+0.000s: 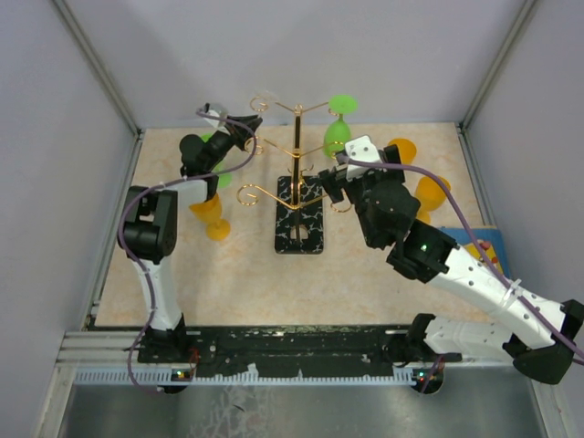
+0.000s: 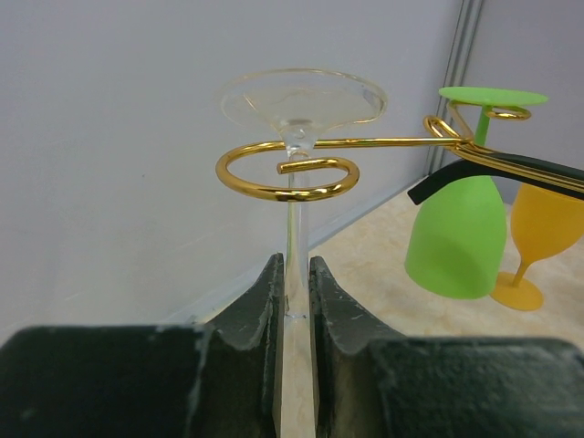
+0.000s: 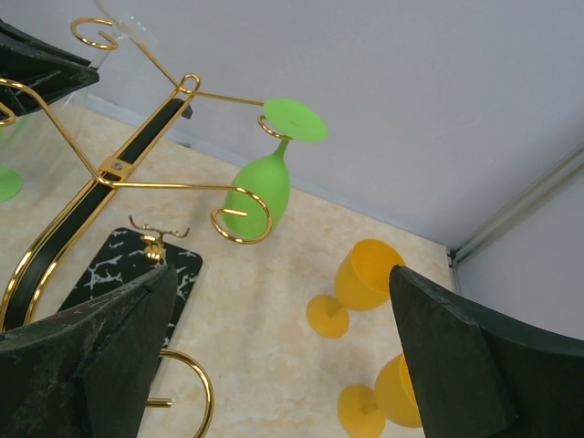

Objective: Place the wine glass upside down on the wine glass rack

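The wine glass is clear [image 2: 301,96] and upside down, foot uppermost. My left gripper [image 2: 294,274] is shut on its stem. The stem runs up through the curled end [image 2: 287,173] of a gold arm of the wine glass rack, and the foot sits just above the curl. The bowl is hidden below my fingers. In the top view the rack [image 1: 297,155] stands on its black veined base [image 1: 300,214], with my left gripper [image 1: 243,121] at its upper left arm. My right gripper [image 1: 339,175] is open and empty just right of the rack pole, above the table [image 3: 283,301].
A green glass [image 1: 338,132] hangs upside down on the rack's upper right arm [image 3: 265,182]. Two yellow glasses [image 1: 401,151] [image 1: 431,193] stand at the right, one yellow glass [image 1: 214,217] and a green one [image 1: 221,179] at the left. A blue object [image 1: 484,242] lies at the right edge.
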`<state>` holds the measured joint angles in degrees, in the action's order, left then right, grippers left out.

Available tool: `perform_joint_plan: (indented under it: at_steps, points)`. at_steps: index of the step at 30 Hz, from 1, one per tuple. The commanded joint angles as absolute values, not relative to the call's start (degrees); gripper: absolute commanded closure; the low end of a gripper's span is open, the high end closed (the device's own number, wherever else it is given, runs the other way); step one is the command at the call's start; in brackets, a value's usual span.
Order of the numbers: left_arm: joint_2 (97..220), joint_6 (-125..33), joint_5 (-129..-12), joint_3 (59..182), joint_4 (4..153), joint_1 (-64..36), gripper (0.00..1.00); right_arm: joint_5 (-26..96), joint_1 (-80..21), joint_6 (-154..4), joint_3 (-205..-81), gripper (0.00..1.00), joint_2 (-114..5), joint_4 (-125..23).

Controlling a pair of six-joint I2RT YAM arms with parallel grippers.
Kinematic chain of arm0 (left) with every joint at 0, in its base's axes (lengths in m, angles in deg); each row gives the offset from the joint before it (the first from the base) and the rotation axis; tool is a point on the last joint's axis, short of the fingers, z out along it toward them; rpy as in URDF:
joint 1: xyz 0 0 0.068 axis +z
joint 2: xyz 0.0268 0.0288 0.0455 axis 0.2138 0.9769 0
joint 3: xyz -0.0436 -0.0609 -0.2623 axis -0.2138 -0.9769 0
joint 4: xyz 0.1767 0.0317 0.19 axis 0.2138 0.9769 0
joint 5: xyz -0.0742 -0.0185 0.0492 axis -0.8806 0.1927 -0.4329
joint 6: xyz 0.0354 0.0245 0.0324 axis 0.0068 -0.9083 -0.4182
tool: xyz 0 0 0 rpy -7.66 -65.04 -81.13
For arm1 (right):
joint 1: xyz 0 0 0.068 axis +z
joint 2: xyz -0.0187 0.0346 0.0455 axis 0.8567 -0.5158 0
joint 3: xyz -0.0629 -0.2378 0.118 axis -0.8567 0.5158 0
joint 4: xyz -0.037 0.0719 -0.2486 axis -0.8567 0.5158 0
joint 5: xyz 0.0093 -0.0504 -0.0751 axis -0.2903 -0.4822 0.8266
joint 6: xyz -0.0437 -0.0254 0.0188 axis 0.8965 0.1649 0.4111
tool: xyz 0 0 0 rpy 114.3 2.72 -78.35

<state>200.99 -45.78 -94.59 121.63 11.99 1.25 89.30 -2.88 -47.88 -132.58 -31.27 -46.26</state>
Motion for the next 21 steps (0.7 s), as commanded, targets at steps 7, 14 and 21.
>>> perform_joint_plan:
  at_steps: [7, 14, 21]
  points:
    - [204.0, -45.5, -96.0, 126.3, 10.6, 1.6, 0.99, 88.9, -3.6, -46.6, -132.2, 0.01, -31.6, -48.7]
    - [205.9, -45.2, -95.9, 128.0, 10.5, 1.2, 0.95, 88.8, -4.0, -46.7, -131.8, 0.01, -31.6, -48.9]
    - [207.0, -42.4, -94.0, 127.9, 6.4, 1.2, 0.90, 88.1, -4.0, -47.5, -131.8, 0.01, -31.4, -49.5]
